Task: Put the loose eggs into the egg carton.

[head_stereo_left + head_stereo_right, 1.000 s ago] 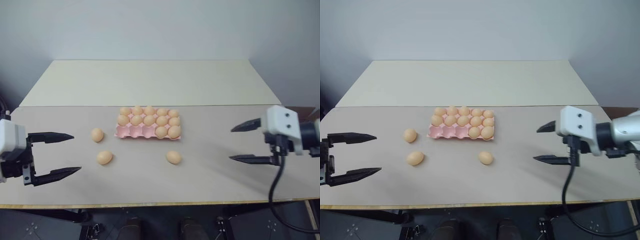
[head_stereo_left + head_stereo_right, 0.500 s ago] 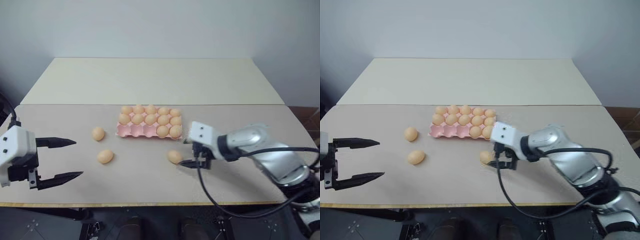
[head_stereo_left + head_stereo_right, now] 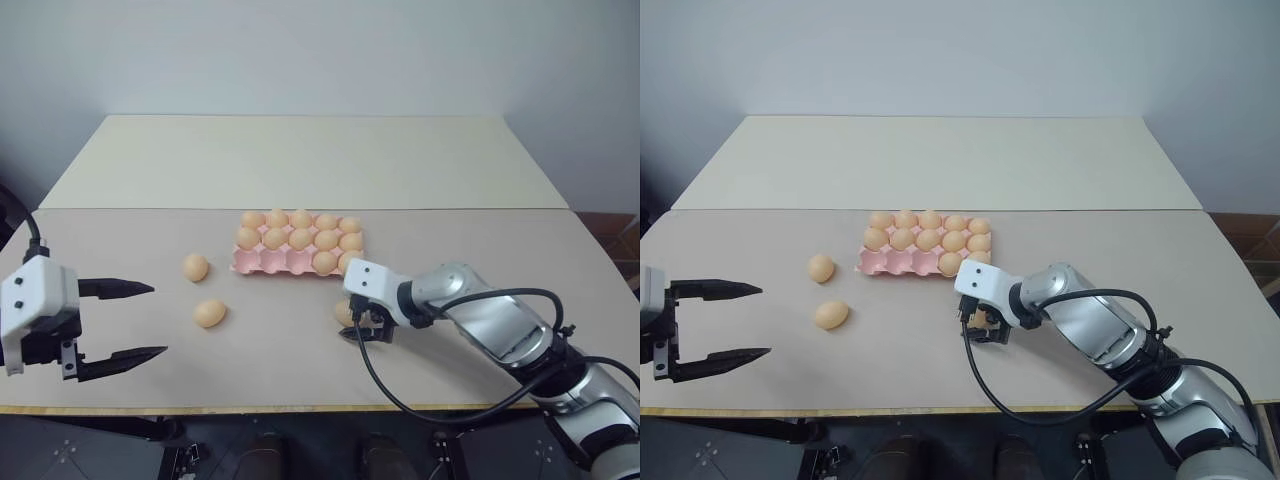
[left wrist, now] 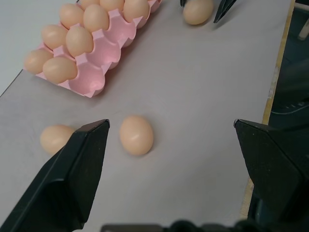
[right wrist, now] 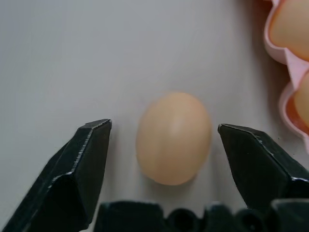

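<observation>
The pink egg carton (image 3: 262,262) lies mid-table, most cups filled and its front-left cups bare. Two loose eggs rest left of it, one (image 3: 195,267) farther back and one (image 3: 209,313) nearer the front. A third egg (image 5: 174,137) lies in front of the carton's right end. My right gripper (image 5: 164,126) straddles this egg, open, with a gap showing on each side. My left gripper (image 3: 157,320) hovers open near the table's left front, short of the two left eggs, with nothing between its fingers (image 4: 72,164).
A second, paler table (image 3: 300,160) butts against the back of the work table. The wooden front edge (image 3: 250,408) runs close below both grippers. A black cable (image 3: 400,395) loops from my right wrist over that edge.
My right arm swung in from the right side, down to the egg in front of the carton, and its fingers narrowed around it. The left gripper stayed put.
</observation>
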### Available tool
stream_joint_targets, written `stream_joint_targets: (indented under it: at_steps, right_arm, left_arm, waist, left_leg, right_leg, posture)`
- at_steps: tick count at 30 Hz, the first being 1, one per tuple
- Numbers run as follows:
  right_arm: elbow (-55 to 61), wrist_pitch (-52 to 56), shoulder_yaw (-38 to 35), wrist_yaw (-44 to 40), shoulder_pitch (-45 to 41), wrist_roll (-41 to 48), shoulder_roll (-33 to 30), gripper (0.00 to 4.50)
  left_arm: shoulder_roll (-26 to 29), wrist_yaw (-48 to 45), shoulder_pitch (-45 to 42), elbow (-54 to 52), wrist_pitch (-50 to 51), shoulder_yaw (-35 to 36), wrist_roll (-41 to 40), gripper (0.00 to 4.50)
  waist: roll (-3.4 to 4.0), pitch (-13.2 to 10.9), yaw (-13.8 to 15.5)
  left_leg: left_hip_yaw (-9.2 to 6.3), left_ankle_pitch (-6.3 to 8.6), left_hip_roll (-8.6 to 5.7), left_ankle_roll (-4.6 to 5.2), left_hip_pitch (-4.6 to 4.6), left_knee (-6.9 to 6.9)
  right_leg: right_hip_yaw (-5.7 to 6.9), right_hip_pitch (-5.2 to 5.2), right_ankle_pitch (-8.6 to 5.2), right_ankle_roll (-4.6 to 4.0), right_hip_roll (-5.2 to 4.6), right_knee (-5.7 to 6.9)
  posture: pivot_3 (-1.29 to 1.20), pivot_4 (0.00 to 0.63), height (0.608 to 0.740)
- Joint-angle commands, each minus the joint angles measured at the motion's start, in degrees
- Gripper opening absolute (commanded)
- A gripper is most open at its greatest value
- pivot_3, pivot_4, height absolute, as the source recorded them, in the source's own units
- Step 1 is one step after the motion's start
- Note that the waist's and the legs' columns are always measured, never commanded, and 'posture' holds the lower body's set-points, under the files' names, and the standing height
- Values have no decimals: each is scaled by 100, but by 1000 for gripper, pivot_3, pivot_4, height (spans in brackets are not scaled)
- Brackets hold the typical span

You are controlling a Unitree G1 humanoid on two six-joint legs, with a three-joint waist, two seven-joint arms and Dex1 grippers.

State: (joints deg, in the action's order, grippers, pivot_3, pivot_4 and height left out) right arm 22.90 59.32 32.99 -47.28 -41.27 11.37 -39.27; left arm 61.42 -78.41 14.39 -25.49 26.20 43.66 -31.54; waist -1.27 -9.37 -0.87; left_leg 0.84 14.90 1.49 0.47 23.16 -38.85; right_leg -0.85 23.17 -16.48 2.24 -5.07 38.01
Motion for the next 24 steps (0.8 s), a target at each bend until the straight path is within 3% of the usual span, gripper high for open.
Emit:
stream_joint_targets:
  at_steps: [1,4,10,18,24]
  right_arm:
    - [90,-120,-52,10,-66,-106,23,2790]
    - [69,-153,-91,18,-70,-166,-2,1823]
    - [144,-352,-554,-41,-213,13,189,1823]
    - [-1327,-1612,-1045,1066,-847,-443,1814,1823]
    - [-2252,-2243,-1095,1515,-960,-756,2548,1823]
  left_arm:
    - [67,-38,29,-57,-96,176,39,4500]
    - [63,-36,48,-61,-91,187,42,4500]
    - [38,-25,97,-50,-92,202,67,4500]
    - [8,-32,269,-33,-62,252,133,4500]
    - [-41,-123,546,-43,-91,456,238,4500]
  waist:
    - [0,0,0]
    - [0,0,0]
    - [0,0,0]
    - [-1,1,-99]
    - [-1,1,-127]
  left_leg:
    - [0,0,0,0,0,0]
    - [0,0,0,0,0,0]
    - [0,0,0,0,0,0]
    - [0,-4,19,-7,-7,4]
    - [2,-7,21,-13,0,5]
  right_leg:
    - [0,0,0,0,0,0]
    - [0,-1,0,0,0,0]
    - [0,0,0,0,0,0]
    - [-2,2,5,-9,29,4]
    - [-2,7,8,-14,30,3]
  posture:
    - [0,150,740]
    - [0,150,740]
    - [0,150,740]
    - [0,150,740]
    - [0,150,740]
